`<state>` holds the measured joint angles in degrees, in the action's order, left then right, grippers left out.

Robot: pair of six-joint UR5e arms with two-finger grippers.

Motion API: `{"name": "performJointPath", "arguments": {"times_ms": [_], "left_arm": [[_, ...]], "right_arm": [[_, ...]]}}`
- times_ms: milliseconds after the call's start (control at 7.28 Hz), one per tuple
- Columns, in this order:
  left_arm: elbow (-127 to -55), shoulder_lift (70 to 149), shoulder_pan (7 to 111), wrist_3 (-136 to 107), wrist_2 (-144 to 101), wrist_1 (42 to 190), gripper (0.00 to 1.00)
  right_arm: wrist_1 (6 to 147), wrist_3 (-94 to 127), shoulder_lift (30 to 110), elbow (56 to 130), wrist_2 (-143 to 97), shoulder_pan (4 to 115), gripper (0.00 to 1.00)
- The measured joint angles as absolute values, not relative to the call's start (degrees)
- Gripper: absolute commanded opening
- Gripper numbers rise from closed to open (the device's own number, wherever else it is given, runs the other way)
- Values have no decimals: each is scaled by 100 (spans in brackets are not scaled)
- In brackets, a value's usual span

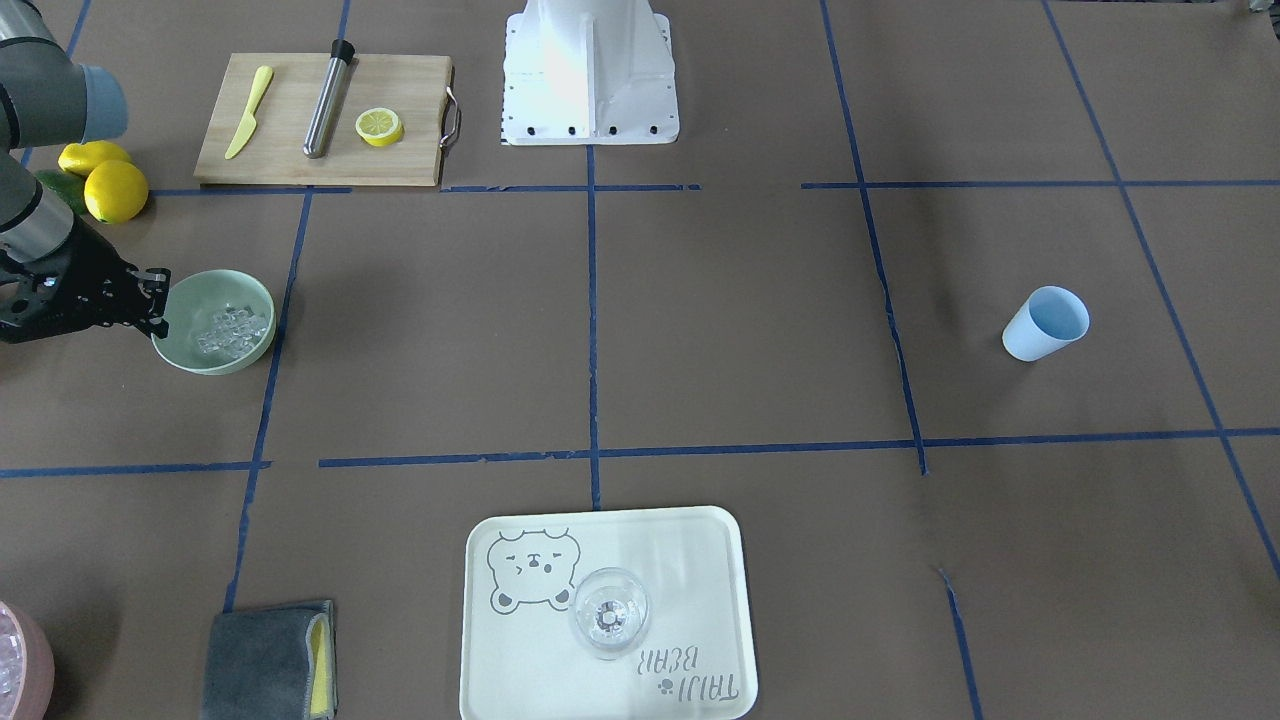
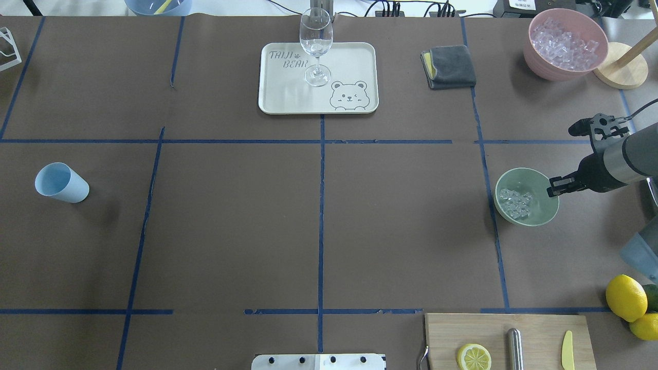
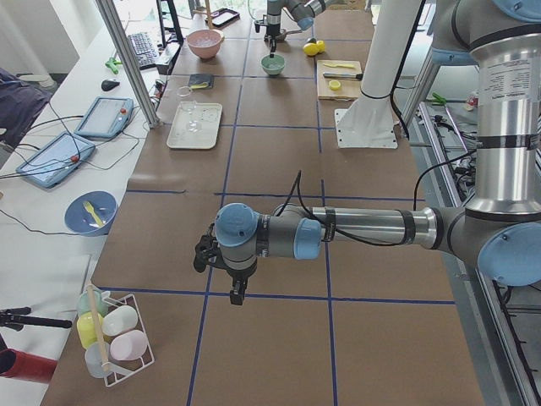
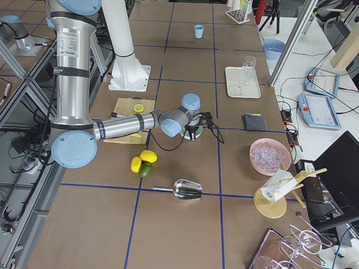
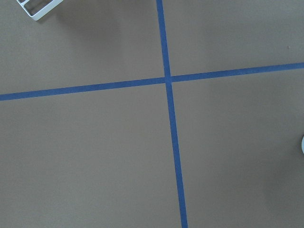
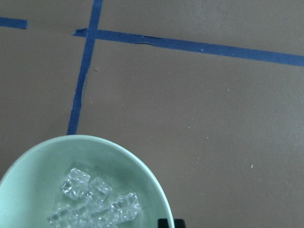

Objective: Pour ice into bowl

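The pale mint-green bowl (image 1: 232, 357) (image 2: 537, 220) (image 6: 33, 166) stands upright on the brown table on the robot's right. A small heap of clear ice (image 1: 230, 328) (image 2: 516, 202) (image 6: 97, 202) lies inside it. My right gripper (image 1: 160, 303) (image 2: 552, 186) (image 6: 172, 223) reaches in from the table's edge, its tips pinched together on the bowl's rim. My left gripper (image 3: 237, 293) hangs high over a tape crossing, far from the bowl. It shows only in the exterior left view, so I cannot tell its state.
A pale blue cup (image 2: 60, 183) stands far left. A clear glass (image 2: 316, 46) stands on a cream tray (image 2: 360, 56). A pink bowl of ice (image 2: 565, 43), grey cloth (image 2: 450, 67), lemons (image 2: 625, 297), cutting board (image 2: 534, 334) and metal scoop (image 4: 188, 189) surround the green bowl.
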<state>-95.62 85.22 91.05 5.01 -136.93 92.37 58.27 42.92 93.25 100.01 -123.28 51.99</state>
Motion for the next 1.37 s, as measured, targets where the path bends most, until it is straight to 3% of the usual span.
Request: {"name": "performJointPath", "arguments": {"times_ms": [687, 1373], "left_arm": [[-9563, 8525, 9105, 501, -13693, 9242, 100], [-9564, 8531, 9105, 501, -13693, 9237, 100]], "right_arm": [[5865, 3998, 9300, 10042, -12729, 5921, 100], [8305, 369, 9386, 10065, -12898, 8061, 100]]}}
